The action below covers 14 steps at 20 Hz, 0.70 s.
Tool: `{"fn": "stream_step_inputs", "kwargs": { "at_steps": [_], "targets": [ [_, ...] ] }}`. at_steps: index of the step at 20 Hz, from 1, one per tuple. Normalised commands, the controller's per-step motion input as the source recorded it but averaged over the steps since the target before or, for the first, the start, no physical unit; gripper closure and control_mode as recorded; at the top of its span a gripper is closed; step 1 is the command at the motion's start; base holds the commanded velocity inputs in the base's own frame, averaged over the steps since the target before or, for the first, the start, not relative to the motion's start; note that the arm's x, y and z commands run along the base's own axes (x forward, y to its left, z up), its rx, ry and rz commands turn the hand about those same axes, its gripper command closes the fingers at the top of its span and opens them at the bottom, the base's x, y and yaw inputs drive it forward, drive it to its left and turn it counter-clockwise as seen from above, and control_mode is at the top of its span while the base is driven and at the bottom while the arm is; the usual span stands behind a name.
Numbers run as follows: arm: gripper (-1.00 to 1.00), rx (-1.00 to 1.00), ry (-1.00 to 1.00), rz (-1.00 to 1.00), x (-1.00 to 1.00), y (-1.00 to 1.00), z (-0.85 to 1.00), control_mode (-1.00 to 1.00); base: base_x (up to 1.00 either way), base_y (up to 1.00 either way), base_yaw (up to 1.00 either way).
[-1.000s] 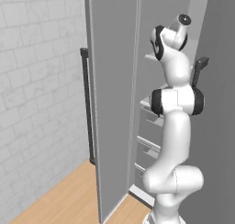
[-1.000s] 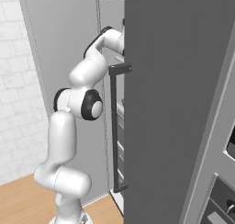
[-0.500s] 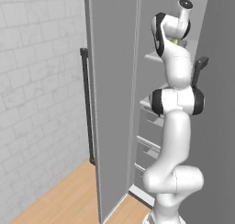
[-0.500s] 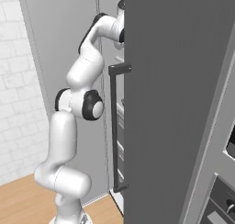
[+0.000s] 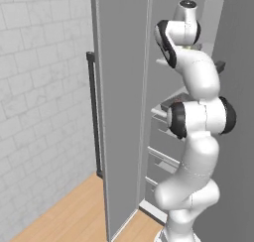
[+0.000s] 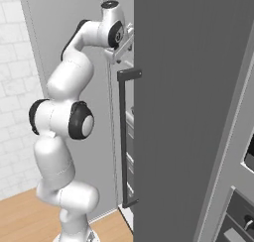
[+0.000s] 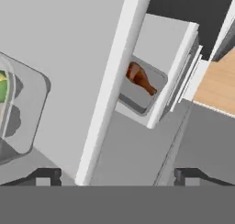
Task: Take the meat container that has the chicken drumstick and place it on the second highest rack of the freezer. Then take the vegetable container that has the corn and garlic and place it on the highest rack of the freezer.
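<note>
The end effector [image 7: 117, 175] stands spread wide, holding nothing. One chicken drumstick [image 7: 140, 79] lies in one grey container [image 7: 137, 97] on the second highest rack [image 7: 172, 62]; another container [image 7: 20, 113] sits on the highest rack [image 7: 69, 44].

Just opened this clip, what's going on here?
A white robot arm reaches up into the tall grey freezer, whose door stands open. Its tool is open and holds nothing, over the pale grey highest rack, where a grey tray with the yellow-green corn cob lies. On the second highest rack below lies another grey tray with the reddish-brown chicken drumstick. Both trays look placed.
</note>
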Motion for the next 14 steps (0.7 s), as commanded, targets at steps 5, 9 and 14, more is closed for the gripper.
{"fn": "stream_step_inputs", "kwargs": {
  "at_steps": [5,9,14],
  "targets": [
    [-1.00,-0.17,-0.08,0.01,-1.00,0.56,-0.15,-1.00,0.00,0.00,0.00],
    [-1.00,-0.09,-0.04,0.01,-1.00,0.13,-0.31,-1.00,0.00,0.00,0.00],
    [-1.00,-0.07,0.12,0.00,-1.00,0.00,-0.54,-1.00,0.00,0.00,0.00]
  ]
}}
